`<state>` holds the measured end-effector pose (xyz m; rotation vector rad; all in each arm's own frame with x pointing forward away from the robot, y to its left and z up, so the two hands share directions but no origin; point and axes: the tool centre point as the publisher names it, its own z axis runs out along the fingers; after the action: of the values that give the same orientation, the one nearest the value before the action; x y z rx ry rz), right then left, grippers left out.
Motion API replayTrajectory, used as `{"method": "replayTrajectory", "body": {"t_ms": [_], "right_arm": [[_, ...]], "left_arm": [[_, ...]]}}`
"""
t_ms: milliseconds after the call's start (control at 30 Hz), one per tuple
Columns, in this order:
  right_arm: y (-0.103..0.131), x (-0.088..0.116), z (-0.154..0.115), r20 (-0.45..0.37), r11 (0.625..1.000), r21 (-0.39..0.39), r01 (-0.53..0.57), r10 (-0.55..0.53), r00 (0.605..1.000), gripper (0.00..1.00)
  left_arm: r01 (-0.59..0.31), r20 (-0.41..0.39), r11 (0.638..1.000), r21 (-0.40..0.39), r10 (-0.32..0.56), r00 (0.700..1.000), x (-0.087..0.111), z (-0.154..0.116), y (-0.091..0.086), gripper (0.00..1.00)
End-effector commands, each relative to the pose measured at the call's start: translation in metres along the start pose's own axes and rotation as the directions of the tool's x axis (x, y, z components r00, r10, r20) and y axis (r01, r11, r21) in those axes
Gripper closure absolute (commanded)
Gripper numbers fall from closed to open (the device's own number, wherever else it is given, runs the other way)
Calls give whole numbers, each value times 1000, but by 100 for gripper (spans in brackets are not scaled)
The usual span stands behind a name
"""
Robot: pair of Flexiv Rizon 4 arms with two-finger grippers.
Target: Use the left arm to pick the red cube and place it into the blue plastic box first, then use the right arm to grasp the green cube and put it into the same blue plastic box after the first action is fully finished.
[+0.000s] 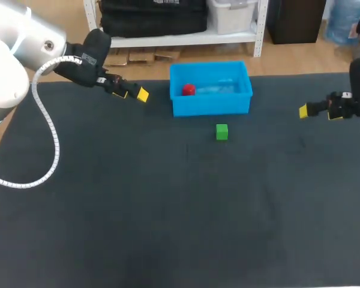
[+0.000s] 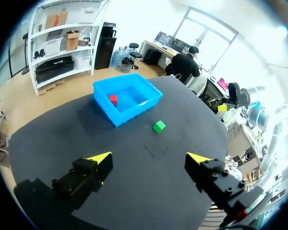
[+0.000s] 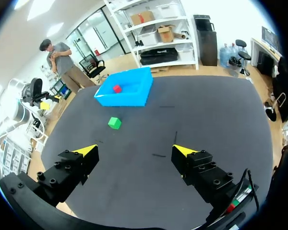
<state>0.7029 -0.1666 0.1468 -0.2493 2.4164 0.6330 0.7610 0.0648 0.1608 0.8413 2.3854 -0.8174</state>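
Note:
The red cube (image 1: 188, 90) lies inside the blue plastic box (image 1: 211, 105), in its left part; it also shows as the red cube (image 2: 113, 99) and the red cube (image 3: 117, 88) in the wrist views. The green cube (image 1: 222, 132) sits on the dark mat just in front of the box (image 2: 116, 113), well ahead of both grippers. My left gripper (image 1: 132, 93) hangs open and empty to the left of the box. My right gripper (image 1: 317, 110) stands open and empty at the far right. The green cube (image 2: 159, 126) and the green cube (image 3: 114, 123) lie free.
The dark table mat (image 1: 168, 210) spreads wide in front of the box (image 3: 137, 99) and cube. My left arm's white cable (image 1: 48, 138) loops over the mat's left side. Faint chalk marks (image 2: 153, 151) lie on the mat near the centre.

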Motion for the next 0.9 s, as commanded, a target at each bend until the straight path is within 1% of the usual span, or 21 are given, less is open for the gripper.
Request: {"method": "replayTrajectory", "body": {"t_ms": [33, 333, 733, 900], "right_arm": [[15, -6, 9, -23, 996, 91, 3, 0, 1000, 0], [34, -14, 31, -97, 990, 138, 4, 10, 995, 0], [52, -30, 64, -165, 988, 153, 18, 8, 986, 0], [57, -36, 76, -211, 986, 161, 32, 3, 978, 0]], "left_arm": [[-2, 5, 1000, 1, 2, 1000, 1, 0, 0, 0], [-2, 5, 1000, 1, 2, 1000, 1, 0, 0, 0], [-2, 5, 1000, 1, 2, 1000, 1, 0, 0, 0], [-2, 5, 1000, 1, 2, 1000, 1, 0, 0, 0]]}}
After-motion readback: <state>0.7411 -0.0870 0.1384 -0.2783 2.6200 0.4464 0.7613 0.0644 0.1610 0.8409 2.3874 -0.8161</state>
